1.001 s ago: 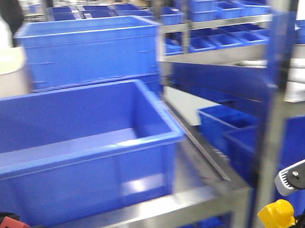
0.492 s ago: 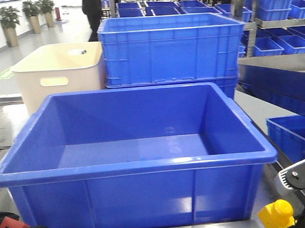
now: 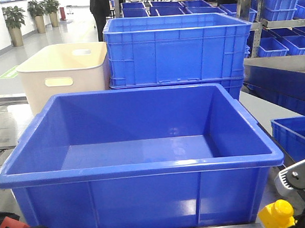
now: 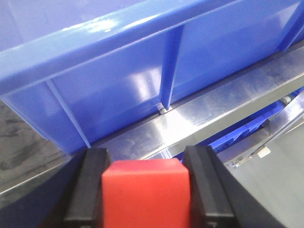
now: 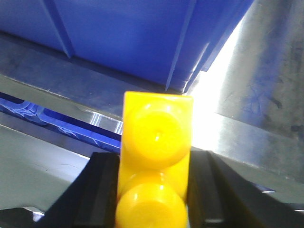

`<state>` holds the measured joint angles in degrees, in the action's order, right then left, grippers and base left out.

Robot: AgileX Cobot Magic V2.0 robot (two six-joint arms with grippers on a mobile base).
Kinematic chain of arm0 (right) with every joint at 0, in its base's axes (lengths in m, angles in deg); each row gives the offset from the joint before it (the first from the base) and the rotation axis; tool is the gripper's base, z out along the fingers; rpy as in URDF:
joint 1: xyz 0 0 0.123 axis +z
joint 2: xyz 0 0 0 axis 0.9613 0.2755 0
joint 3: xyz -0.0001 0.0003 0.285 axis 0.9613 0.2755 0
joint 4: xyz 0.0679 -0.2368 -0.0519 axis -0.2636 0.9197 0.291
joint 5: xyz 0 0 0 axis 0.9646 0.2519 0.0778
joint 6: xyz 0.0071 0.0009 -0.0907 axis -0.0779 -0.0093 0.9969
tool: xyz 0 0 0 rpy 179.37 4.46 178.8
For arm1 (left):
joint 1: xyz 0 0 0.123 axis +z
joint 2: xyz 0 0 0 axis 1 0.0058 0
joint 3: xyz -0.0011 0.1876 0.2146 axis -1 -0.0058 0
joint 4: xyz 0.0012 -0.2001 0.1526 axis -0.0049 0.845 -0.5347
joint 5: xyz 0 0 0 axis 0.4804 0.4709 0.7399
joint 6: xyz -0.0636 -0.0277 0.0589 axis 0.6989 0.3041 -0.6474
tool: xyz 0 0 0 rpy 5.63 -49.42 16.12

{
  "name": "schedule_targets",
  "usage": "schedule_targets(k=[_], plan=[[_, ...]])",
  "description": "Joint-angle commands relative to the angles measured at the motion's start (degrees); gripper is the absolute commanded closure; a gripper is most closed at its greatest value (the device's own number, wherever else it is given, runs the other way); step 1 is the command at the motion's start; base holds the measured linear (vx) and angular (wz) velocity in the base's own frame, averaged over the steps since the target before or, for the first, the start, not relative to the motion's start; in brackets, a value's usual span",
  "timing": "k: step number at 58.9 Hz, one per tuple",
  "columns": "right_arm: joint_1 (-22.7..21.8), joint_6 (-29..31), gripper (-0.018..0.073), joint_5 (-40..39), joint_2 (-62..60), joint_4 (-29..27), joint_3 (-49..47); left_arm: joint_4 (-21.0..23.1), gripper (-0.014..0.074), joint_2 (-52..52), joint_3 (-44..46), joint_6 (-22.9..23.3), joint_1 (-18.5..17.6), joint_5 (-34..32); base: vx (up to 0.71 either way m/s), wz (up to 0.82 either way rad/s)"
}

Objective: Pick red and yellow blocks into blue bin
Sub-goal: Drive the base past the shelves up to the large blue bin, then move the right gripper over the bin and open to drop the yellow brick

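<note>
Centre of the front view: large rectangular blue plastic bin [image 3: 140,172], with tapered walls ribbed on the outside and a thick flat rim, standing on a brushed steel surface [image 4: 190,126]. Far side, just behind the bin: ribbed-sided blue plastic crate [image 3: 174,49], resting on a second blue crate. Far left, beside the ribbed crate: cream plastic tub [image 3: 64,80] with an oval handle hole. Far right: metal shelving [image 3: 260,24] carrying small blue trays. Far left background: potted plants [image 3: 14,16] on a pale floor. Near left corner: left gripper [image 4: 146,159], with its black fingers [image 4: 90,190] pressed against both sides of a small plain red cube [image 4: 145,194]. The cube is held outside the bin, near its front wall and below the rim. Near right corner: right gripper [image 5: 154,159], set narrow and clamped on a yellow plastic toy brick [image 5: 156,128] with two round studs. The brick is held outside the bin, near its near right corner and below the rim.
</note>
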<state>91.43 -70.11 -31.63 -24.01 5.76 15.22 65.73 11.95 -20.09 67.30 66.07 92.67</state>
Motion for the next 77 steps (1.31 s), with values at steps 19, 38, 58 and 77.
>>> schedule_targets(k=[19, 38, 58, 77], plan=[[-0.13, 0.49, 0.0328, -3.55, -1.09, 0.38, -1.60, 0.64, 0.0362, -0.91, 1.54, 0.05, -0.31, -3.86, 0.00, 0.00], [-0.13, 0.49, 0.0328, -3.95, -1.09, -0.12, -1.60, 0.64, 0.0362, -0.91, 1.54, 0.05, -0.31, -3.86, 0.00, 0.00], [-0.13, 3.56, 0.0328, 8.48, -1.09, -5.92, -14.03, 0.64, 0.0362, -0.91, 1.54, 0.05, -0.31, -3.86, 0.00, 0.00], [-0.13, 9.11, 0.0315, 4.22, 6.90, -9.35, -30.94, 0.64, 0.0362, -0.91, 1.54, 0.05, -0.31, -3.86, 0.00, 0.00]])
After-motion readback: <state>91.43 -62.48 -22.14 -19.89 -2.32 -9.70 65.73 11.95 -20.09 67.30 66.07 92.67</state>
